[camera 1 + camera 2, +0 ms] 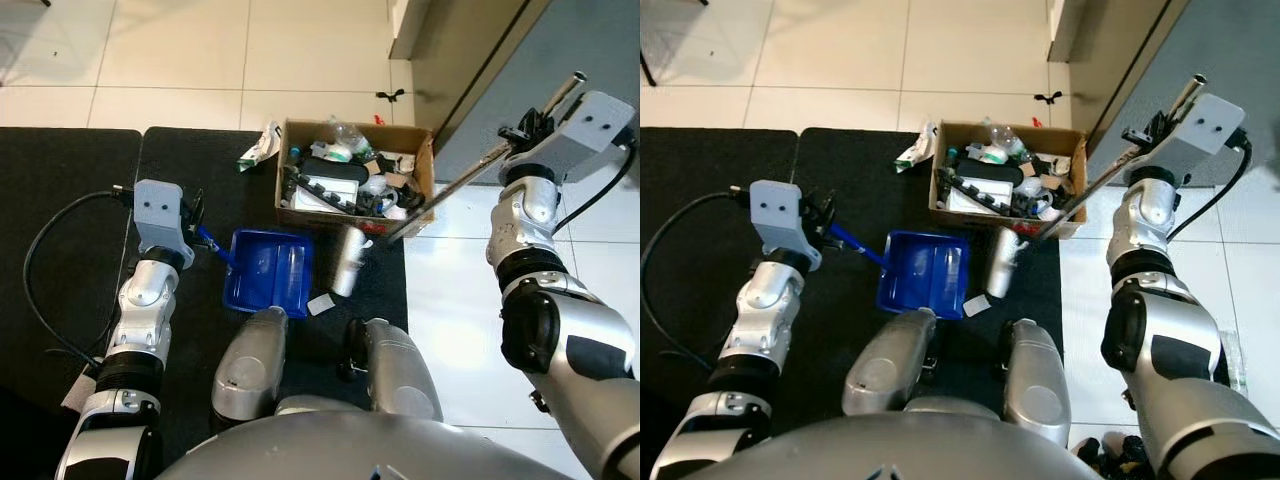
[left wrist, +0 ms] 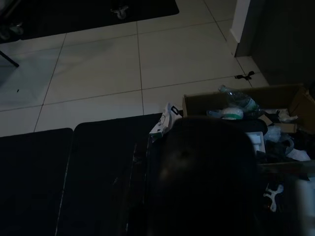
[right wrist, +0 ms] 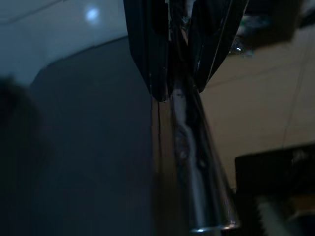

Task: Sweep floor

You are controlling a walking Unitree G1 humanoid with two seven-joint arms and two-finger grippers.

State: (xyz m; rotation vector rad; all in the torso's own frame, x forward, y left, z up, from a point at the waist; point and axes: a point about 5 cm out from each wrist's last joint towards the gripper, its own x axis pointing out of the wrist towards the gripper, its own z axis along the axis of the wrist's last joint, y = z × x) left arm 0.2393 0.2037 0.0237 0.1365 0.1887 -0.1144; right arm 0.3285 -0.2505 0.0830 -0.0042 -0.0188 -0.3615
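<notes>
Right gripper [image 3: 178,83] pinches the broom handle [image 1: 470,185]; left gripper [image 1: 192,228] apparently clamps the dustpan [image 1: 268,270].

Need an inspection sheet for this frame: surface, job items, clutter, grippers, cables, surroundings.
Surface: black mat over pale floor tiles.
Job's things: blue dustpan flat on the mat before the robot's knees; metal broom pole slants down toward the cardboard box, its silver head beside the dustpan.
Clutter: box full of mixed trash; white scrap at the dustpan's corner; white-green wrapper left of the box.
Grippers: left gripper at the dustpan handle; right gripper shut on the pole.
Cables: black cable loops from the left wrist; another at the right wrist.
Surroundings: grey wall on the right.
</notes>
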